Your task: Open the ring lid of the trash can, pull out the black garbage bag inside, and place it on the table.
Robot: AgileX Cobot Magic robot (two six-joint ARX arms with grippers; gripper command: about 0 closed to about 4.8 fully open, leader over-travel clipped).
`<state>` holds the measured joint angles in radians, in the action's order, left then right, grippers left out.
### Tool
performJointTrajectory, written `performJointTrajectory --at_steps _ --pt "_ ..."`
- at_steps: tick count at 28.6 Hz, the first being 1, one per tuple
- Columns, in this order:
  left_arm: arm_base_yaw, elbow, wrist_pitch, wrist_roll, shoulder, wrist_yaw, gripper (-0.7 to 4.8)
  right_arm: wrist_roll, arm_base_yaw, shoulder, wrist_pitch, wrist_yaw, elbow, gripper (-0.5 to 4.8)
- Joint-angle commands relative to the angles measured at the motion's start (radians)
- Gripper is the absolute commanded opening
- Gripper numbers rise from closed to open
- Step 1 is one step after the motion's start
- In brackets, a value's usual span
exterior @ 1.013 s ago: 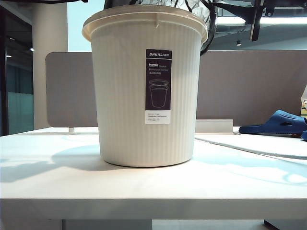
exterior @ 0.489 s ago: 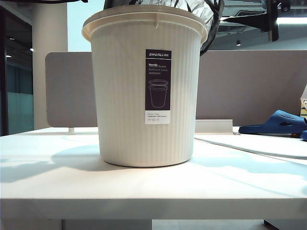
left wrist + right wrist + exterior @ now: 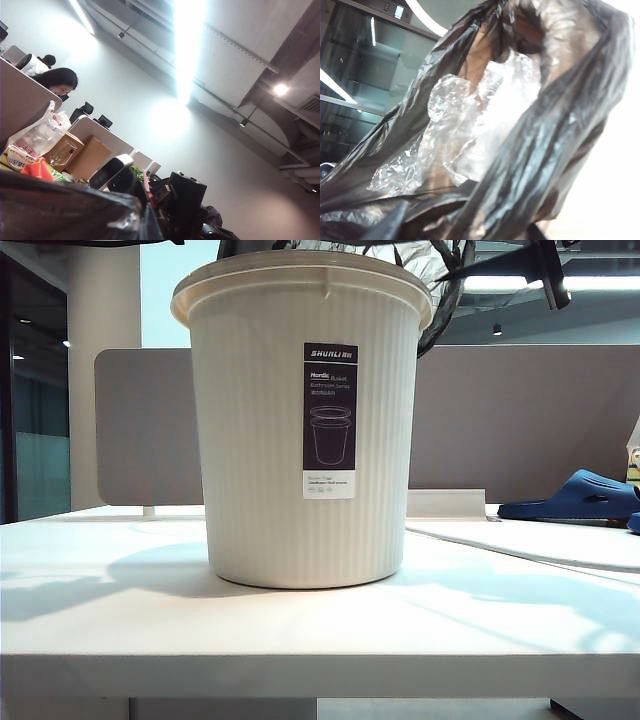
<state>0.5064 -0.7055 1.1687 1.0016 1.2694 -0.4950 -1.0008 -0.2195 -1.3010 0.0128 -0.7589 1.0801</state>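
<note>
Cream-white, vertically ribbed round plastic trash can (image 3: 305,430) stands upright mid-table on the wide off-white table (image 3: 150,630), set back from the thick front edge. Its rim looks cream in the exterior view; cannot tell whether the ring lid is on or off.

Glossy, wrinkly black garbage bag (image 3: 440,285) bulges above the rim at the can's right side, part in, part out. In the right wrist view the bag (image 3: 530,150) fills the frame, crumpled clear plastic (image 3: 470,125) showing in its open mouth.

Right gripper: fingertips visible, apart, in front of the film; cannot tell whether it holds the bag or how wide it stands. Only dark arm parts show above the can's right side. Left gripper: jaws not seen; it reads as fully closed, camera tilted up at the ceiling, a dark glossy surface across its foreground, contact unclear.

Risks, as I judge them:
- thin film snags on the rim and tears under a lift
- bag drags the light can over or toward the table edge
- the open mouth tips and the clear plastic spills out
- the grip catches only one layer and slips
</note>
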Motion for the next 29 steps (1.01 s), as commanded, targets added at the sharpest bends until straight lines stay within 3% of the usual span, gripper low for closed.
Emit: performJointTrajectory --at_steps 1,5,9,16,17,29 --pt "0.0 -0.004 0.015 -0.006 -0.003 -0.007 -0.06 0.007 -0.001 0.005 -0.017 0.002 0.007 2.47" --pt "0.0 -0.004 0.015 -0.006 -0.003 -0.007 -0.06 0.007 -0.001 0.005 -0.018 0.011 0.007 1.96" --pt "0.0 -0.004 0.015 -0.006 -0.003 -0.007 -0.06 0.007 -0.001 0.004 -0.042 0.024 0.007 1.0" --pt "0.0 -0.004 0.015 -0.007 -0.003 0.002 -0.06 0.006 -0.001 0.003 -0.071 0.024 0.01 0.27" --pt "0.0 -0.004 0.015 -0.007 -0.003 0.004 -0.06 0.007 -0.001 0.003 -0.076 0.024 0.01 -0.05" --pt "-0.001 -0.008 0.018 -0.026 -0.003 0.047 -0.06 -0.009 -0.001 0.003 -0.235 -0.072 0.013 -0.06"
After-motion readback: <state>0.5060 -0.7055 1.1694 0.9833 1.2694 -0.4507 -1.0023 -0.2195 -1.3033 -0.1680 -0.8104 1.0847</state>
